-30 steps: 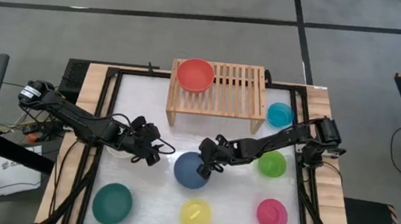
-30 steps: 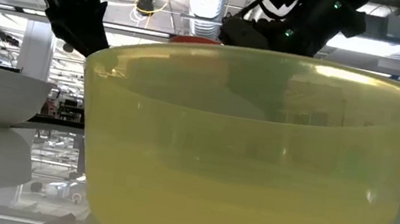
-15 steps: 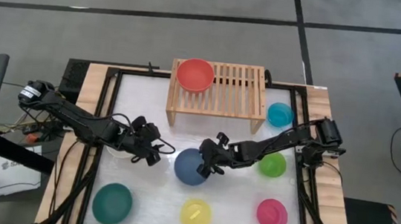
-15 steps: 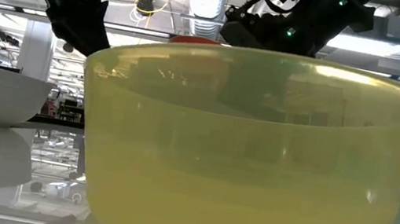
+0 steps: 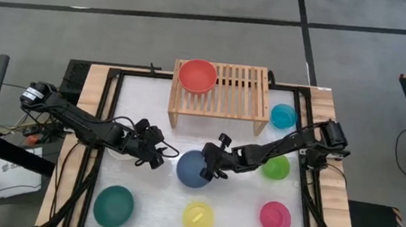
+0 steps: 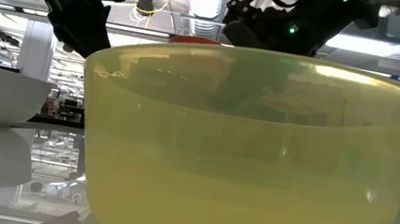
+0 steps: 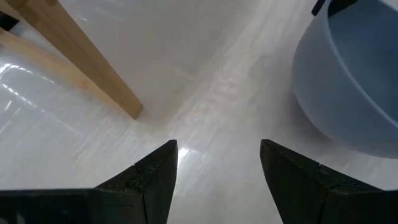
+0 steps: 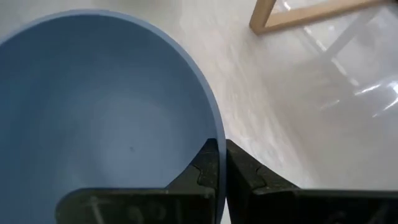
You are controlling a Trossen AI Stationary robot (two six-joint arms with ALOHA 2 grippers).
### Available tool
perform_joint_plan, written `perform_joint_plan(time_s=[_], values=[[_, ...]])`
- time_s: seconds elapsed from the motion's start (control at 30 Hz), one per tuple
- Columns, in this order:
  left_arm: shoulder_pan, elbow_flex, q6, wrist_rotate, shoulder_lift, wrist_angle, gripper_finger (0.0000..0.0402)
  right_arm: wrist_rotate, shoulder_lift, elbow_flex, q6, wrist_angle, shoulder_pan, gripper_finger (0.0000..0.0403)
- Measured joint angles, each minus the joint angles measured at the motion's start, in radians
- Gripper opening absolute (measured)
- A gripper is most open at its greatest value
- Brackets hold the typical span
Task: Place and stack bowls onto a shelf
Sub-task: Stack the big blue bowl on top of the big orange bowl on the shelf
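bowls are the matter in hand: one red bowl (image 5: 197, 76) already sits on the left end of the shelf (image 5: 240, 87), and the blue bowl (image 5: 194, 169) lies on the table in front of the shelf, about mid-table. over the last second the right gripper (image 5: 212, 168) has been drawn slightly toward that bowl's right edge, and its fingers (image 8: 244, 175) are now seen pinched together on the rim of the blue bowl, one inside and one outside the wall. the bowl itself has hardly shifted and is just starting to be lifted. this is judged to mean that the grasp is made and that the lift toward the shelf is beginning. the left gripper (image 5: 155, 154) is held just left of the blue bowl, fingers spread apart with nothing between them, as the left wrist view shows. the blue bowl stands upright, mouth facing up; being round, it has no long axis across the table, only its vertical one. the shelf's long side runs left to right.
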State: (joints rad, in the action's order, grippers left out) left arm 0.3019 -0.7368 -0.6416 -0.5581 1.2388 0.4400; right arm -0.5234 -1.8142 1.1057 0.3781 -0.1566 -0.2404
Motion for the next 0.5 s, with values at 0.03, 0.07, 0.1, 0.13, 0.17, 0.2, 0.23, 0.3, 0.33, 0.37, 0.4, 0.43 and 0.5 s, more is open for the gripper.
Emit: perform_joint_plan(time_s=[0.03,0.07,0.1,0.13,0.17,0.2,0.23,0.3,0.33,0.37,0.4,0.43,0.5], values=[[0.000,0.000,-0.005,0.002,0.000,0.003,0.0214,-0.010,0.004,0.000,-0.013,0.003,-0.004,0.0030],[0.000,0.000,-0.008,0.008,0.000,0.006,0.0214,-0.025,0.012,0.000,-0.026,0.003,-0.006,0.0030],[0.000,0.000,-0.011,0.015,0.000,0.005,0.0214,-0.042,0.022,-0.002,-0.040,-0.001,-0.011,0.0030],[0.000,0.000,-0.012,0.019,0.000,0.003,0.0214,-0.064,0.033,-0.002,-0.058,-0.005,-0.016,0.0030],[0.000,0.000,-0.013,0.022,0.000,0.003,0.0214,-0.090,0.043,-0.002,-0.077,-0.008,-0.021,0.0030],[0.000,0.000,-0.014,0.023,0.000,0.003,0.0214,-0.111,0.055,-0.002,-0.089,-0.006,-0.025,0.0030],[0.000,0.000,-0.016,0.024,0.000,0.003,0.0214,-0.131,0.066,-0.002,-0.100,-0.005,-0.029,0.0030],[0.000,0.000,-0.022,0.023,0.000,0.002,0.0214,-0.171,0.084,-0.002,-0.123,-0.004,-0.031,0.0030],[0.000,0.000,-0.022,0.023,0.000,0.002,0.0214,-0.187,0.092,-0.002,-0.129,-0.003,-0.031,0.0030],[0.000,-0.001,-0.021,0.023,0.000,0.003,0.0214,-0.200,0.098,-0.002,-0.133,-0.007,-0.031,0.0030],[0.000,-0.007,-0.014,0.022,0.000,0.004,0.0214,-0.211,0.101,-0.002,-0.139,-0.007,-0.031,0.0030],[0.000,-0.012,-0.006,0.019,0.000,-0.004,0.0214,-0.217,0.104,-0.002,-0.144,-0.005,-0.031,0.0030],[0.000,-0.026,0.012,0.011,-0.001,-0.005,0.0214,-0.236,0.105,-0.002,-0.147,-0.005,-0.034,0.0030]])
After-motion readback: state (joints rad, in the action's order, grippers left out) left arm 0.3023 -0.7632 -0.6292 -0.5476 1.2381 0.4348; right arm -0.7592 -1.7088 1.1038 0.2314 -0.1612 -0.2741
